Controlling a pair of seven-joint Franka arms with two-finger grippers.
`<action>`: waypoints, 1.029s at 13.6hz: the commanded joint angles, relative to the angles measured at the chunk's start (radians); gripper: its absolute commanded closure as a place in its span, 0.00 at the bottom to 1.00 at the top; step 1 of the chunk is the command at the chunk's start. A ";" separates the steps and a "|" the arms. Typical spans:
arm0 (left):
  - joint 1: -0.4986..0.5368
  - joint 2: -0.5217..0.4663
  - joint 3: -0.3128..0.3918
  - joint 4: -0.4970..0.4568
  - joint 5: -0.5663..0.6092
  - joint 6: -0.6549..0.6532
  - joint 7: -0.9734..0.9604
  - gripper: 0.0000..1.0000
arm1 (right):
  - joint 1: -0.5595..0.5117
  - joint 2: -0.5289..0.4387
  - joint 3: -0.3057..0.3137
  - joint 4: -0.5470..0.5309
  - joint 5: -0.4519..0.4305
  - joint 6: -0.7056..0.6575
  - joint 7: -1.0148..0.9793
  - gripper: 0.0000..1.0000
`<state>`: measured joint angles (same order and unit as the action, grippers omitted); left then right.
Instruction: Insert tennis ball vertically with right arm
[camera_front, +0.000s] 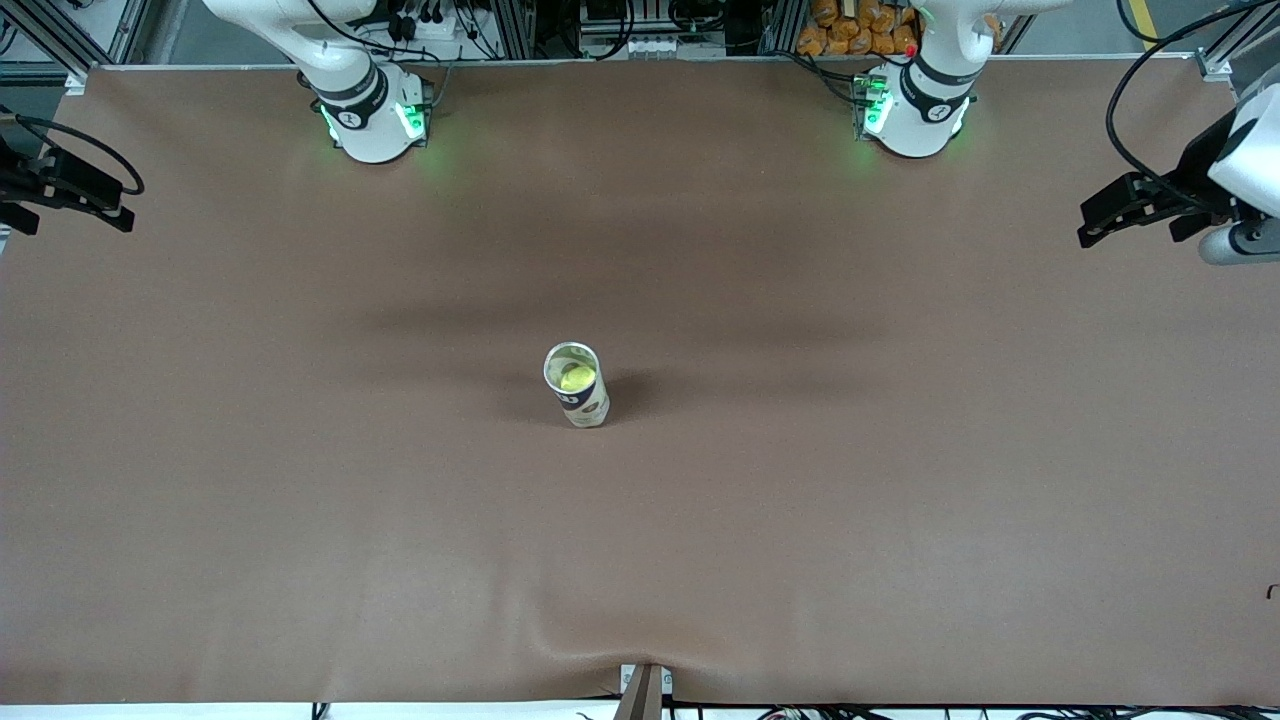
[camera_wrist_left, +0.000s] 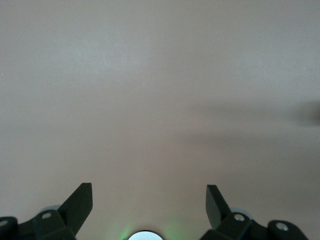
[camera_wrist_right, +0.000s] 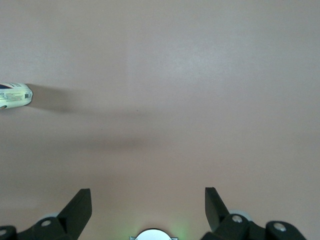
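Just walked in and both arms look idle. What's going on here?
Nothing is being handled. A tennis ball sits inside an upright can in the middle of the table. The right gripper and left gripper are both open and empty, pulled out to their own ends of the table.

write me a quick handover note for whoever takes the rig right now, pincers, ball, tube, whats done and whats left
Right pincer: open, holds nothing, parked at the right arm's end of the table.
Left pincer: open, holds nothing, waiting at the left arm's end.
Tube: upright at mid-table, open end up, no pincer near it.
Tennis ball: inside the tube, seen through the open end.
Done: ball is in.
Left: nothing apparent; confirm the ball is fully seated.
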<state>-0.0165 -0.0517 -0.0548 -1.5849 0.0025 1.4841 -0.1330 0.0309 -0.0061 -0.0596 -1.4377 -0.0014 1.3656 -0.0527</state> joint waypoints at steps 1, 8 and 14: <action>0.001 -0.065 0.001 -0.084 -0.018 0.041 0.019 0.00 | 0.009 0.000 -0.003 0.011 -0.019 -0.013 -0.006 0.00; 0.020 -0.076 -0.017 -0.086 -0.016 0.036 0.029 0.00 | 0.009 0.000 -0.003 0.011 -0.017 -0.013 -0.006 0.00; 0.009 0.028 -0.017 0.052 -0.012 -0.053 0.006 0.00 | 0.009 0.000 -0.003 0.011 -0.017 -0.013 -0.004 0.00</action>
<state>-0.0123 -0.0739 -0.0651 -1.6095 0.0023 1.4838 -0.1211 0.0309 -0.0061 -0.0596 -1.4377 -0.0014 1.3648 -0.0527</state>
